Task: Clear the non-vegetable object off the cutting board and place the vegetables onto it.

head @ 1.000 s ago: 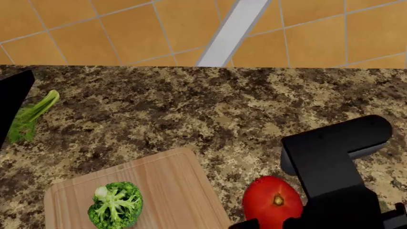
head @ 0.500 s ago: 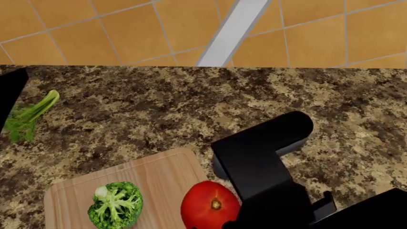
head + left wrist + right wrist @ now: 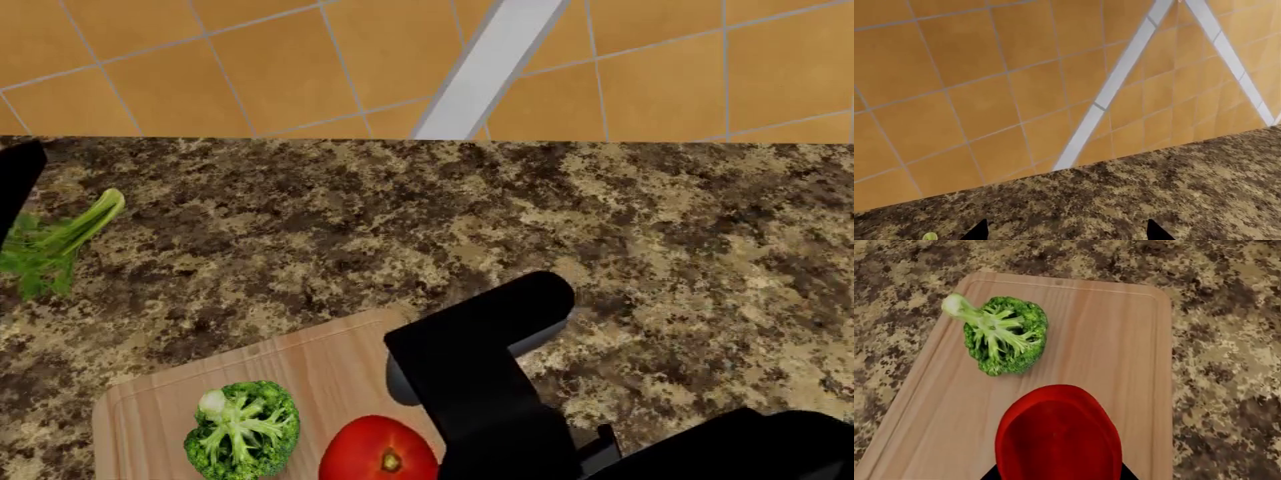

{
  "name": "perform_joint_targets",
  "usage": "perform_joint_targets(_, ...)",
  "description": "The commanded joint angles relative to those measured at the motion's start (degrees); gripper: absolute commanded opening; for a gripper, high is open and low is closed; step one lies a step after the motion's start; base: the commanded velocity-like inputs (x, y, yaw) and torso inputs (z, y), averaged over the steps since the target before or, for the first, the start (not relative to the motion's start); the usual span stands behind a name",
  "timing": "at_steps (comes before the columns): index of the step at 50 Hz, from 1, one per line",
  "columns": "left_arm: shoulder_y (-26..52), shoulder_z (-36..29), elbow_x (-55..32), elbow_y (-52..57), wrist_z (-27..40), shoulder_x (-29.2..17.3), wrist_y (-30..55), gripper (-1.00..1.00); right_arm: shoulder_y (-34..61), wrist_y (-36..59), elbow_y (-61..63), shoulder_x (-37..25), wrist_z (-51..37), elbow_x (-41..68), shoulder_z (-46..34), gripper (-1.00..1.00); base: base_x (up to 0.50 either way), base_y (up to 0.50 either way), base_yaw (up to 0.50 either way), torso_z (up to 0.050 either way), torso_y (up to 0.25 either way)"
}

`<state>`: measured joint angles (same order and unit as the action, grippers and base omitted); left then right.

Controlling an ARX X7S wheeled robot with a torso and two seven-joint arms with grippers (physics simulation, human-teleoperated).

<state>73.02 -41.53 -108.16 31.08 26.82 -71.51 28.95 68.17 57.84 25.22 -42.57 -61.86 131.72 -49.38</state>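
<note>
Far left of the speckled surface (image 3: 641,220): celery stalk (image 3: 60,243), pale end toward the orange tiled wall (image 3: 240,60), leafy tuft nearer the robot, well apart from the cutting board (image 3: 334,365). Left hand (image 3: 1066,234): only two dark finger tips show at the wrist view's edge, spread apart with bare surface between them, nothing held. On the board: broccoli (image 3: 242,429) lying on its side, pale stem out. Just right of it, the red tomato (image 3: 379,451), over the board's wood. Right hand (image 3: 1057,472): dark fingers show at either side of the tomato, pinching it; contact with the board cannot be told
</note>
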Motion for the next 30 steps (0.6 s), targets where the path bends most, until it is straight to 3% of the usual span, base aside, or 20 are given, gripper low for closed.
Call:
perform_joint_targets(1,0.3,1.9,0.4,-0.5,-1.7,1.3,0.8,1.00,-2.0,1.1,-1.1,2.5,4.6,-4.6,1.8,-1.00,0.00,0.00,0.00,0.000,0.000)
perform_joint_targets(8,0.2,2.1,-0.1,-0.2,-1.6,1.2,0.7,1.00,-1.8,0.8,-1.0,2.2,4.7,-4.2,1.9,-1.00,0.00,0.00,0.00,0.000,0.000)
perform_joint_targets(9,0.1,2.1,-0.1,-0.1,-1.6,1.1,0.6,1.00,-1.5,0.8,-0.9,2.1,4.3,-3.8,1.7,1.00,0.00,0.00,0.00,0.000,0.000)
perform_joint_targets(22,-0.6,2.4,0.2,-0.1,-2.0,0.6,0.2,1.00,5.9,0.8,0.3,2.2,-0.2,3.7,0.3,1.00,0.00,0.00,0.00,0.000,0.000)
perform_joint_targets(30,-0.5,2.6,-0.2,0.2,-1.9,0.3,0.5,1.00,14.0,-3.5,5.9,2.7,-8.2,8.9,0.7,1.00,0.00,0.00,0.00,0.000,0.000)
